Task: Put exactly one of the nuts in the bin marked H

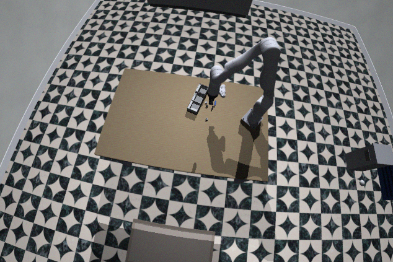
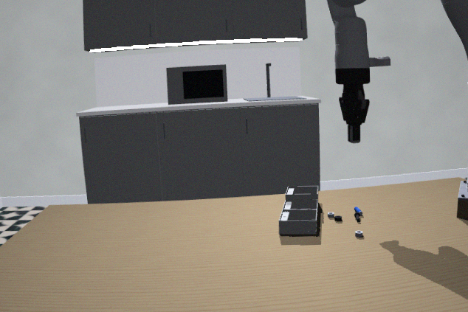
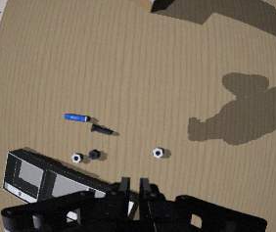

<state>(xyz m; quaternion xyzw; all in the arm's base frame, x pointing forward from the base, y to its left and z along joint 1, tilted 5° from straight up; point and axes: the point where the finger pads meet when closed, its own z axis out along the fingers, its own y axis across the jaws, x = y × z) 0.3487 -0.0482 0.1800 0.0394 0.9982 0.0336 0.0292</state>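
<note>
Three grey bins (image 2: 300, 210) stand in a row on the table; each has a small white label, but I cannot read the letters. To their right lie a silver nut (image 2: 331, 214), a black nut (image 2: 338, 218) and, nearer the camera, a second silver nut (image 2: 358, 233). A blue bolt (image 2: 356, 209) and a black bolt (image 2: 357, 217) lie beside them. My gripper (image 2: 353, 138) hangs high above these small parts, fingers shut with nothing between them. The wrist view shows the bins (image 3: 49, 182), the two nuts close together (image 3: 86, 156) and the lone nut (image 3: 158, 152) below my gripper (image 3: 134, 188).
Kitchen cabinets stand beyond the table.
</note>
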